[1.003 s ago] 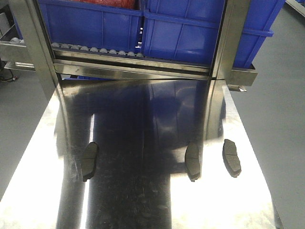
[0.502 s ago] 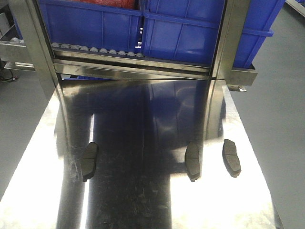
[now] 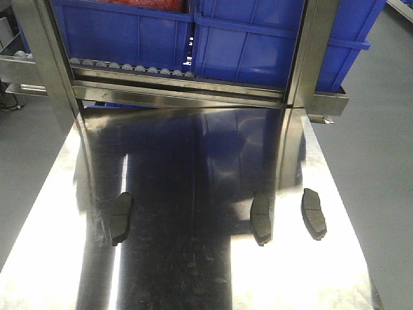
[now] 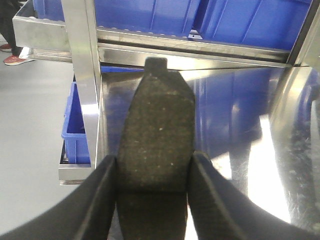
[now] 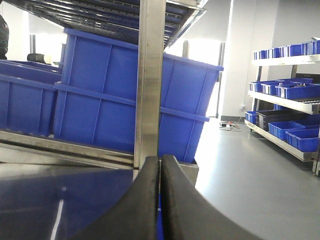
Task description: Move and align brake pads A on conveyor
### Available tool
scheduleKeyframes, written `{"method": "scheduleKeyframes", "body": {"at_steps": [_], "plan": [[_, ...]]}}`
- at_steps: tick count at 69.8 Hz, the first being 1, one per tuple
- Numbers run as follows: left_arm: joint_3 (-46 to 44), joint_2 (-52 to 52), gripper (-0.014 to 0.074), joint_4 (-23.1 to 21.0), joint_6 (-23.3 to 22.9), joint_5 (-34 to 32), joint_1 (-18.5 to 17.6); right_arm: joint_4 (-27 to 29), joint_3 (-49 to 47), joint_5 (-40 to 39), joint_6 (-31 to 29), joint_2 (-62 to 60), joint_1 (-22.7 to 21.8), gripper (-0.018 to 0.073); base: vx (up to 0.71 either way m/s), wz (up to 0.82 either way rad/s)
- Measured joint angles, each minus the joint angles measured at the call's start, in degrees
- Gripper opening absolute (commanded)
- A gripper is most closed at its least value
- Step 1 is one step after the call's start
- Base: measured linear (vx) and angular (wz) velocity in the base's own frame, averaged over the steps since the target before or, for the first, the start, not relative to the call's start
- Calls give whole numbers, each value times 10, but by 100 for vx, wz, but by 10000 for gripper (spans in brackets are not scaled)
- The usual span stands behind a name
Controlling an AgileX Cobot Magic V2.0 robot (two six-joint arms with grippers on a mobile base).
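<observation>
left wrist view: my left jaws pinch a brake pad (image 4: 157,115) by its near end; my right jaws sit pressed together.

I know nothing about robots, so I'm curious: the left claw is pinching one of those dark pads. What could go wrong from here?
The left gripper clamps the brake pad by its edges near one end. Most of it sticks out ahead, so it might pivot or slip. That jutting end could clip the steel post at the far end of the table. On the shiny tabletop, the rightmost pad lies near the edge, and a nudge might slide it off.
</observation>
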Motion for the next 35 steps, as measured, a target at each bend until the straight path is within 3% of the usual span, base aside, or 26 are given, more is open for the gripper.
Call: {"method": "scheduleKeyframes", "body": {"at_steps": [10,35], "plan": [[0,0,-6,0,0,0,0,0,-97,69,0,52,0,-10,0,0],[0,0,-6,0,0,0,0,27,-315,322,0,346,0,-10,0,0]]}}
